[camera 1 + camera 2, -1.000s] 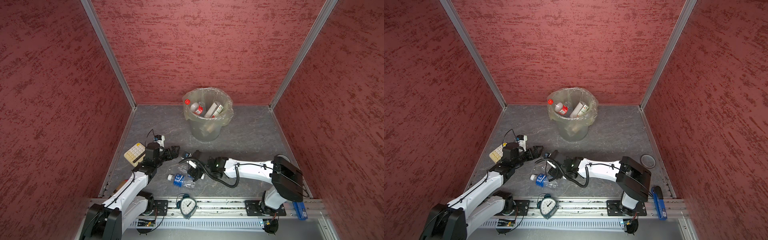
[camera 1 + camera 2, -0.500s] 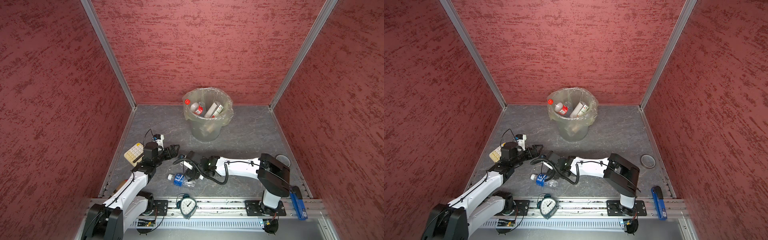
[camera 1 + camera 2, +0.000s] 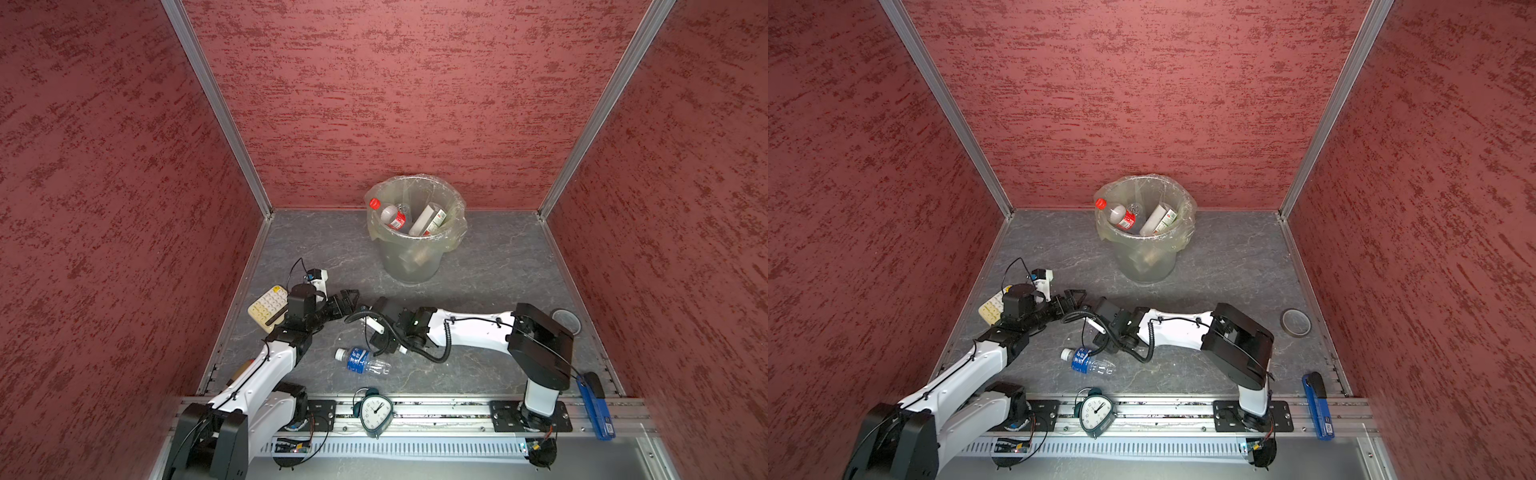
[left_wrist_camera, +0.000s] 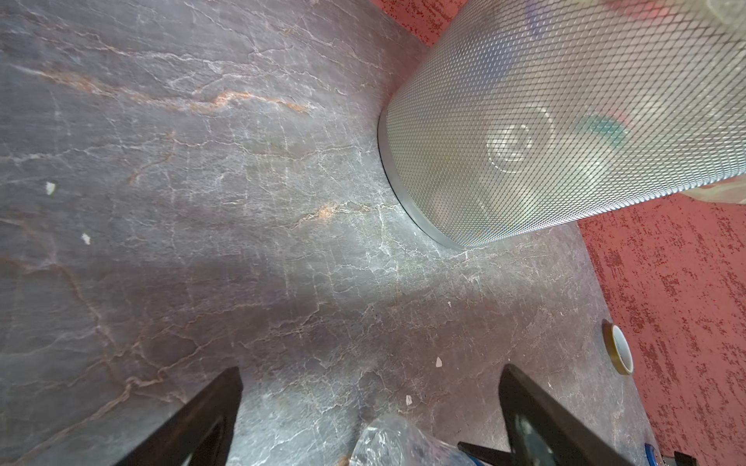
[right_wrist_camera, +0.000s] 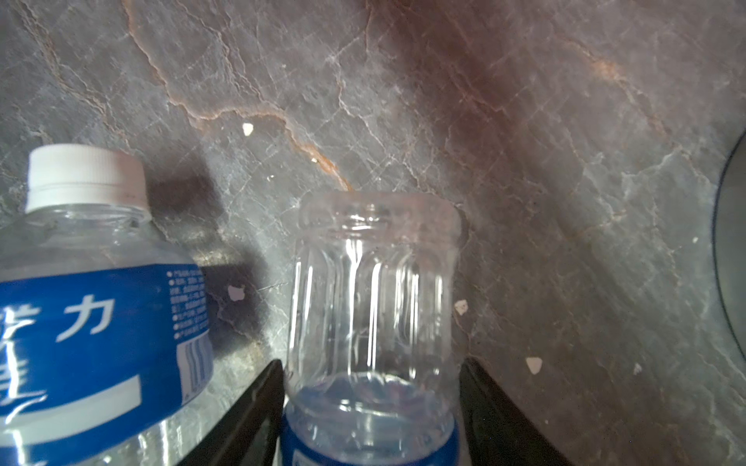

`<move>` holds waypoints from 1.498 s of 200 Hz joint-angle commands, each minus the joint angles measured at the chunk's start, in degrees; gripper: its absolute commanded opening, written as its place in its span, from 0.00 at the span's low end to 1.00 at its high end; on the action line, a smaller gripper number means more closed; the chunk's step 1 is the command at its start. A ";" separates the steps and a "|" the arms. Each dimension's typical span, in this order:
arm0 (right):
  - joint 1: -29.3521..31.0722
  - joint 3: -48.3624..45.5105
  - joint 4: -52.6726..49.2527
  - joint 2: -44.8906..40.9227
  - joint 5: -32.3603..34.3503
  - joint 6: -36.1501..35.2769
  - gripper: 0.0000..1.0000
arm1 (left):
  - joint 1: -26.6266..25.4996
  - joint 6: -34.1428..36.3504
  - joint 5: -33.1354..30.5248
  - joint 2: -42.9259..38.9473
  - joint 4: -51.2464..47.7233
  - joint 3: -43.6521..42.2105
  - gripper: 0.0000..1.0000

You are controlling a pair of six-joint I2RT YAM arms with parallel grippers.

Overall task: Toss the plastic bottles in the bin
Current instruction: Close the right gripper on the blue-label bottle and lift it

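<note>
- Bearings read the floor as a clock in the top views, with twelve at the back wall.
- Your right gripper [image 5: 371, 363] has its jaws set against both sides of a clear bottle [image 5: 371, 290]. The bottle's blue label is nearest the wrist and its bare end points away, over the grey floor [image 5: 524, 121]. In both top views this gripper [image 3: 380, 347] [image 3: 1100, 341] hides that bottle.
- Your left gripper [image 4: 371, 368] stands with jaws spread wide, pinching nothing. It is at eleven o'clock of the right gripper, near it [image 3: 348, 298] [image 3: 1073, 297]. Some crumpled clear plastic [image 4: 395, 439] shows between its fingers [image 4: 210, 415], close to the camera. I cannot tell what it is.
- A loose bottle [image 3: 362, 360] [image 3: 1086, 360] [image 5: 93, 302], with a blue label and white cap, lies on its side. It is at seven o'clock of the right gripper, just beside it, with the cap toward nine.
- The bin [image 3: 415, 266] [image 3: 1144, 266] [image 4: 524, 141] stands upright at twelve o'clock of the floor, well apart from both grippers, with its bag folded over the rim.
- Inside the bin, a red-capped bottle [image 3: 390, 216] [image 3: 1121, 216] leans at its ten o'clock side. A white-labelled bottle [image 3: 428, 219] [image 3: 1158, 220] leans at its four o'clock side.
- You have a calculator [image 3: 268, 307] [image 3: 990, 309] at nine o'clock of the left gripper, an alarm clock [image 3: 375, 411] [image 3: 1096, 413] at six on the rail, and a tape roll [image 3: 565, 320] [image 3: 1296, 322] [image 4: 617, 349] at three.
</note>
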 commanded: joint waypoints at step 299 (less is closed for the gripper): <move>-7.19 -7.41 2.45 -2.73 2.05 6.12 0.66 | 0.30 0.64 2.57 0.20 2.91 -1.38 0.99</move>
